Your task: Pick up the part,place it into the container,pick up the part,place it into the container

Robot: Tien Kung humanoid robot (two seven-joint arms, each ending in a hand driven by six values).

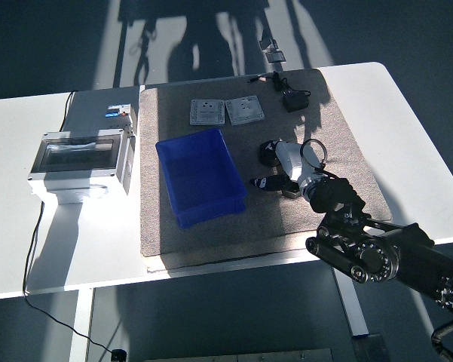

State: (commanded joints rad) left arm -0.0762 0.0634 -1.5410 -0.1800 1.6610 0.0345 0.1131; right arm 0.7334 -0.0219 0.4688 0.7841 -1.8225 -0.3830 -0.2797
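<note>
The blue container (201, 176) sits open and empty on the grey mat (332, 121). My right hand (289, 167), silver with a black forearm, reaches in from the lower right and lies over the parts to the right of the container. A black ring-shaped part (268, 151) shows just above the hand. A metal hex nut (291, 191) lies under its lower edge. A small black shape (265, 182) sticks out at the hand's left tip; whether it is a part in the hand is unclear. The left arm is out of view.
Two grey switch plates (226, 111) lie behind the container. A black adapter with its cable (294, 99) sits at the mat's back right. A grey electrical box with a clear lid (81, 160) stands on the left of the white table (407, 128).
</note>
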